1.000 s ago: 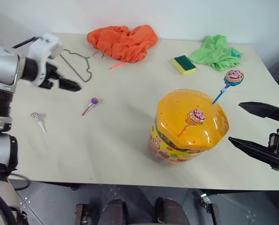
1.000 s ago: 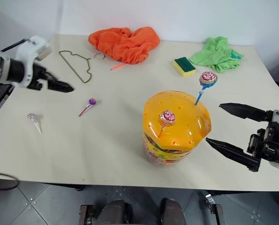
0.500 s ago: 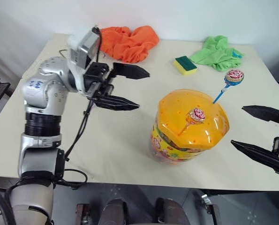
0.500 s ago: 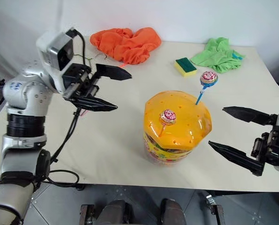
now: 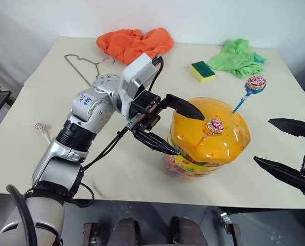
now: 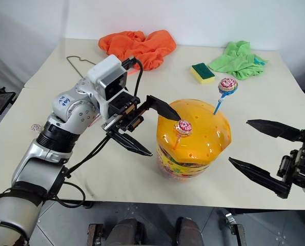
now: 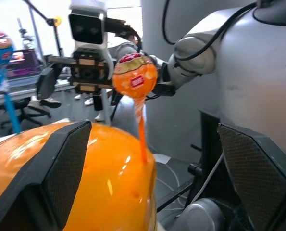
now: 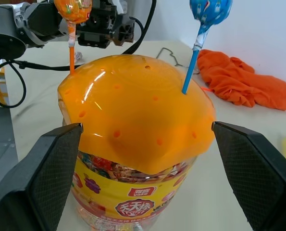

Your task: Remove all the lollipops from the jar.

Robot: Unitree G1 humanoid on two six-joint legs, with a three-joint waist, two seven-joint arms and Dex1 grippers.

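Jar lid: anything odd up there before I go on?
Nothing damaged. Two lollipops stand in the jar lid's holes: the orange-stick lollipop leans, the blue-stick lollipop tilts outward. Two lollipops lie on the table.

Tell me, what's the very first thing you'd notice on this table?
The big jar with its orange holey lid, near the table's front edge, with two lollipops poking up: one on an orange stick, one on a blue stick. The left gripper hangs open right beside the orange-stick one, and the right gripper waits open on the jar's other side.
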